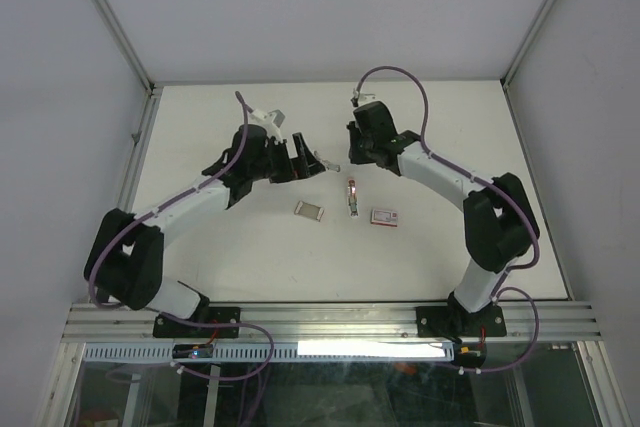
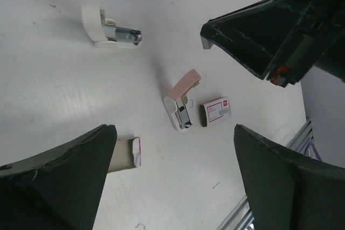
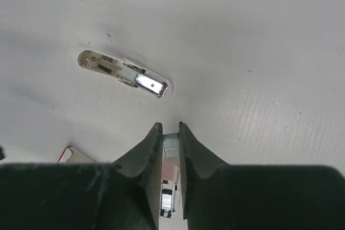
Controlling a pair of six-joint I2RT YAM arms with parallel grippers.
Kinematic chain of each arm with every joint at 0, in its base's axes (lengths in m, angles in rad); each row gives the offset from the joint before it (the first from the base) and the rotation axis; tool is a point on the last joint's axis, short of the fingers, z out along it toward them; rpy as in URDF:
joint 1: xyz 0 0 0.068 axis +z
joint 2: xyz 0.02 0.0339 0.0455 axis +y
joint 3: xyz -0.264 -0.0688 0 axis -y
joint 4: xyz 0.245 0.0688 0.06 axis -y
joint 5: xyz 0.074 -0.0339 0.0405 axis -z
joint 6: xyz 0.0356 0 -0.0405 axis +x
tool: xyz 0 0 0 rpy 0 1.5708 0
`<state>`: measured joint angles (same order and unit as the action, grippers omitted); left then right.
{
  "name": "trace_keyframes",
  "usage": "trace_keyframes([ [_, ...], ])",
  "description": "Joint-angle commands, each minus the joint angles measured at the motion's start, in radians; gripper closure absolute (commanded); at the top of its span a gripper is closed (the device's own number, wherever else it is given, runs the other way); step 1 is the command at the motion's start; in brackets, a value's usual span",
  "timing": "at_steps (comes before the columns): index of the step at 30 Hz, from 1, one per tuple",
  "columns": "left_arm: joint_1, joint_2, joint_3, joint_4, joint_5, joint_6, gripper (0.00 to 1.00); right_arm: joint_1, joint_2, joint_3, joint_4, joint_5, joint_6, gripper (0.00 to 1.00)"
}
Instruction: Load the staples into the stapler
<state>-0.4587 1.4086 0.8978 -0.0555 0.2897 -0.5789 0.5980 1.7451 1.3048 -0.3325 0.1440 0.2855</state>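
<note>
Right gripper [image 3: 170, 127]: my fingers are nearly together, pinching a staple strip [image 3: 171, 144] well above the table [image 1: 450, 107]. Left gripper [image 1: 305, 155]: jaws spread wide, nothing held. The stapler [image 1: 352, 197] lies mid-table with its pink lid raised, between a cardboard tray [image 1: 309, 209] and a red-and-white box [image 1: 385, 216].

**Stapler** [image 2: 180, 106]
- Appearance: small, with a pale pink cover, a white-grey base and a silvery metal channel.
- State: open. The pink cover is swung up from the hinge end and stands tilted above the base, so the channel is exposed.
- Position: resting on the table [image 1: 450, 247] near its middle, slightly toward the right edge. Its long axis runs from the near edge to the far edge.

**Staples** [image 3: 171, 143]
- Appearance: one short grey strip, set on edge.
- Position: pinched in the closed right gripper [image 3: 171, 127], just behind its tips, on the far-edge side of the stapler.
</note>
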Motion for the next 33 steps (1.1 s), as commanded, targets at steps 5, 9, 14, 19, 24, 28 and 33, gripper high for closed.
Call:
trace_keyframes([
  [5,-0.099,0.261,0.116,0.249,-0.019,-0.146,0.06,-0.051,-0.161,-0.098,0.099,-0.054,0.009,0.83],
  [9,-0.107,0.356,0.164,0.273,-0.032,-0.157,0.07,-0.064,-0.197,-0.134,0.105,-0.073,0.016,0.83],
  [14,-0.107,0.437,0.204,0.274,-0.071,-0.14,0.06,-0.075,-0.228,-0.158,0.111,-0.079,0.018,0.83],
  [19,-0.107,0.491,0.249,0.245,-0.117,-0.103,0.07,-0.084,-0.254,-0.167,0.113,-0.089,0.023,0.83],
  [24,-0.107,0.533,0.281,0.228,-0.149,-0.067,0.07,-0.087,-0.267,-0.174,0.115,-0.096,0.027,0.83],
  [28,-0.107,0.576,0.335,0.206,-0.174,-0.038,0.06,-0.088,-0.259,-0.174,0.117,-0.101,0.032,0.83],
  [33,-0.107,0.628,0.393,0.206,-0.158,-0.016,0.06,-0.09,-0.252,-0.18,0.118,-0.101,0.037,0.83],
])
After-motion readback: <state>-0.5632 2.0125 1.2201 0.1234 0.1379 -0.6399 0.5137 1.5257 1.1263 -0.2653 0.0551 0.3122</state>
